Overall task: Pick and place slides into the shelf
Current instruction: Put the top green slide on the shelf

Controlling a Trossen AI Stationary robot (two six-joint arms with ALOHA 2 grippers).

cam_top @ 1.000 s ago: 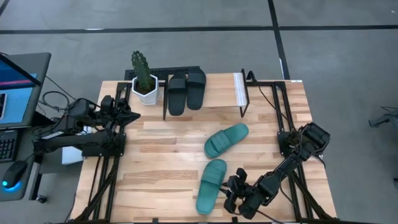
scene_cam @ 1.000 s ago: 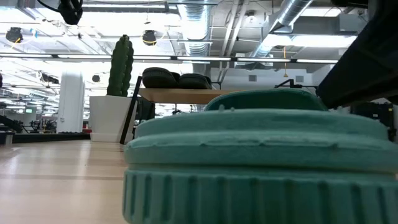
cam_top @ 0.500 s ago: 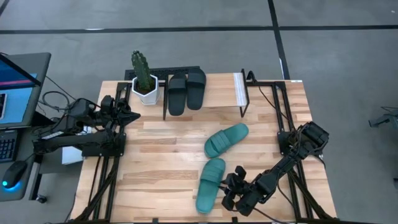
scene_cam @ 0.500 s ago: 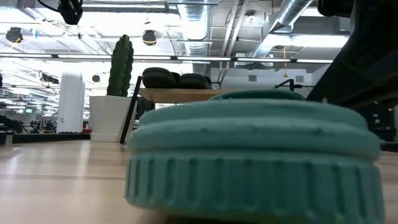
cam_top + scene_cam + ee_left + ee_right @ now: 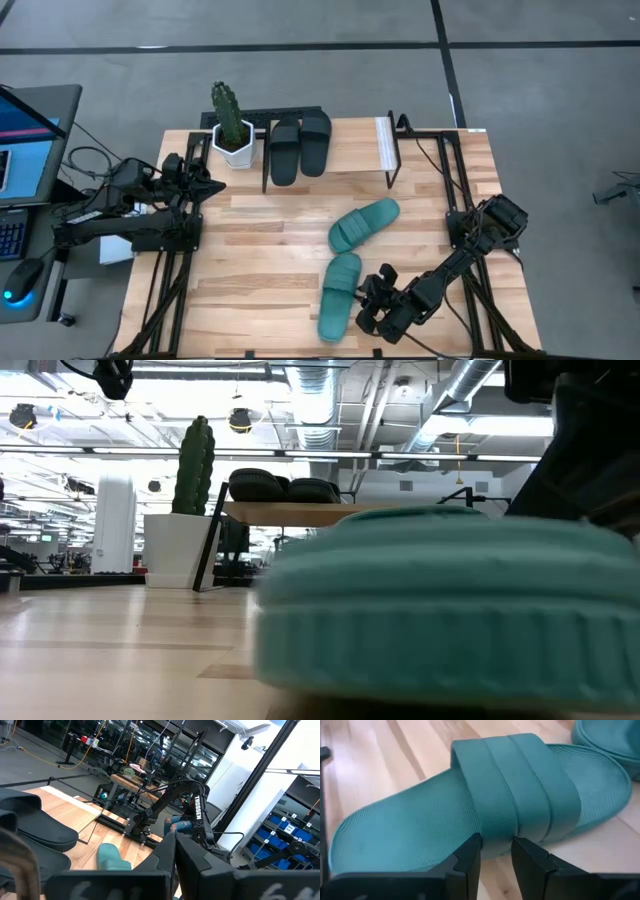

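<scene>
Two black slides lie side by side on the shelf at the far edge. Two teal slides lie on the table. One teal slide is at the middle. The near teal slide fills the low view. My right gripper is at that slide's right side, part open at its strap end, as the right wrist view shows. My left gripper waits at the table's left, shut and empty, as the left wrist view shows. My right gripper touches the near teal slide with its two fingers where the strap's end meets the sole's right side edge. The fingers slant down from the table's near right side. I cannot tell whether the sole is clear of the table.
A cactus in a white pot stands just left of the shelf. The shelf's white end and black frame are on its right. A laptop and cables lie beyond the table's left edge. There is bare plank between the shelf and the teal slides.
My right gripper has shifted a little toward the table's far edge at the near teal slide. That slide has turned slightly, its near end swinging toward the table's right. In the low view it has slid to the right.
</scene>
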